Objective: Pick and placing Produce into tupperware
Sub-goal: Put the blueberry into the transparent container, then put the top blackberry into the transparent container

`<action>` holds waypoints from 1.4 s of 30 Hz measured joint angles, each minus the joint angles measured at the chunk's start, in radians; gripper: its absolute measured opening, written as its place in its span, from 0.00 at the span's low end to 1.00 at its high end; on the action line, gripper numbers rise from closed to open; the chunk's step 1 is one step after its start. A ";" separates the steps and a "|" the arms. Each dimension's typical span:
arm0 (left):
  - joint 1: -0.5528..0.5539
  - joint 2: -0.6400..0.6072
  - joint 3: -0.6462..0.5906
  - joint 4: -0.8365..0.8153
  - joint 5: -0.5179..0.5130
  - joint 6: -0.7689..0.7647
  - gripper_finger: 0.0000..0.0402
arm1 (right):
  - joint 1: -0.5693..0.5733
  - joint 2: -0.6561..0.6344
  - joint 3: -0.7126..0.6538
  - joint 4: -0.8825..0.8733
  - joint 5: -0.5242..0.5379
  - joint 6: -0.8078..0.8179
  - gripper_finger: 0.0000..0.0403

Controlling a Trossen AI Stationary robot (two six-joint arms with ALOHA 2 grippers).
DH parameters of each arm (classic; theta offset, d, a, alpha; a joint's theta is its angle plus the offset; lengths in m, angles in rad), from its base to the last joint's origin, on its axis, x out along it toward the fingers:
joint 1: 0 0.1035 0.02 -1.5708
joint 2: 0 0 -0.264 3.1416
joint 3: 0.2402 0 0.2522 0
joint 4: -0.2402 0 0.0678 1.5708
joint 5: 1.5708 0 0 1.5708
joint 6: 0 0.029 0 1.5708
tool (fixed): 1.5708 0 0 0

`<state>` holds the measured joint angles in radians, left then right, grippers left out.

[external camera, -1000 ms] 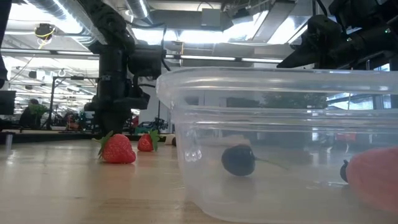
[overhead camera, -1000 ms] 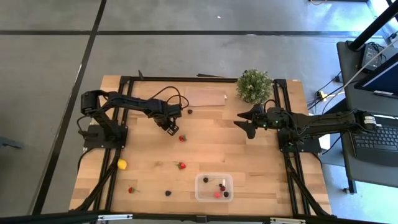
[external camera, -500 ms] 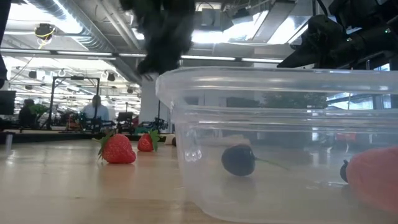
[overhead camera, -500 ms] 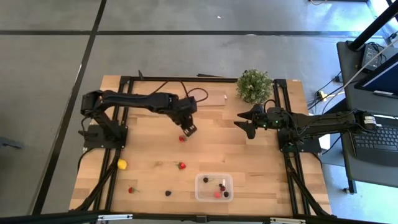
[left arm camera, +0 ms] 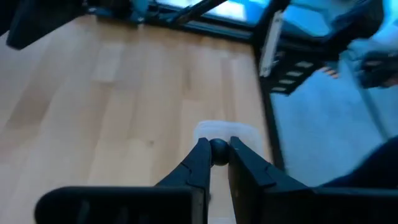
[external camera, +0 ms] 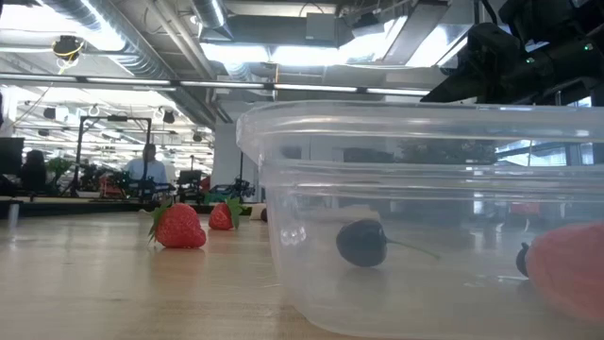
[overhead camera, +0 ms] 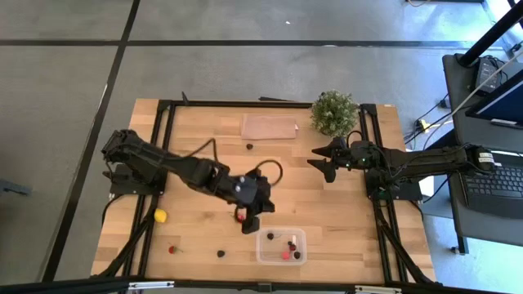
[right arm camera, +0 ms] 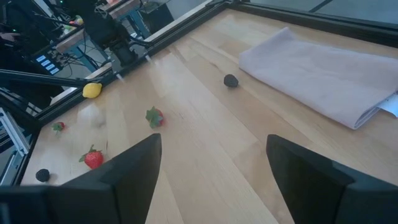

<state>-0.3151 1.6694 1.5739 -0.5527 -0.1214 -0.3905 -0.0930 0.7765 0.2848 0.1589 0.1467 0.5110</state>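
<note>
My left gripper (overhead camera: 252, 224) is shut on a small dark berry (left arm camera: 218, 151), above the table just left of the clear tupperware (overhead camera: 282, 245), which shows pale beyond the fingers in the left wrist view (left arm camera: 239, 130). The tub holds dark berries (external camera: 362, 243) and a smooth pink thing. On the table lie a lemon (overhead camera: 161, 216), strawberries (overhead camera: 173, 249) (external camera: 178, 227), and dark berries (overhead camera: 221, 253) (overhead camera: 249, 147). My right gripper (overhead camera: 317, 163) is open and empty at the table's right, near the plant. My left gripper pinches the dark berry (left arm camera: 218, 147) between its two fingertips (left arm camera: 202, 154), at their free ends. The berry is lifted clear of the table.
A bushy green potted plant (overhead camera: 333, 112) stands at the far right. A flat brownish sheet (overhead camera: 270, 126) lies at the far middle. The black frame rails (overhead camera: 372, 204) run along the table's sides. People show in the room beyond (external camera: 149, 165).
My left gripper has gone from the table's far middle toward the near edge and a little to the right, up to the tub's left side. It has passed out of the low view.
</note>
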 joint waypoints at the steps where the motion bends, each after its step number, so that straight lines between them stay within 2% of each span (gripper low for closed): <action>1: -0.014 0.012 -0.002 -0.009 -0.026 -0.005 0.08 | 0.000 0.000 0.000 0.000 0.000 0.000 0.72; 6: -0.052 0.133 -0.002 0.049 -0.042 -0.048 0.11 | 0.000 0.000 0.000 -0.012 0.000 0.000 0.72; 13: -0.067 0.330 -0.002 0.254 0.138 -0.055 0.08 | 0.000 0.000 0.000 -0.040 0.000 0.000 0.72; 20: -0.065 0.454 -0.002 0.248 0.169 -0.129 0.10 | 0.000 0.000 0.000 -0.109 0.000 0.000 0.72; 28: -0.069 0.484 -0.002 0.251 0.162 -0.153 0.09 | 0.000 0.000 0.000 -0.168 0.000 0.000 0.72; 42: -0.065 0.484 -0.001 0.260 0.140 -0.176 0.32 | 0.000 0.000 0.000 -0.169 0.000 -0.016 0.72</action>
<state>-0.3798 2.1532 1.5726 -0.2924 0.0181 -0.5665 -0.0929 0.7769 0.2848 -0.0101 0.1469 0.4946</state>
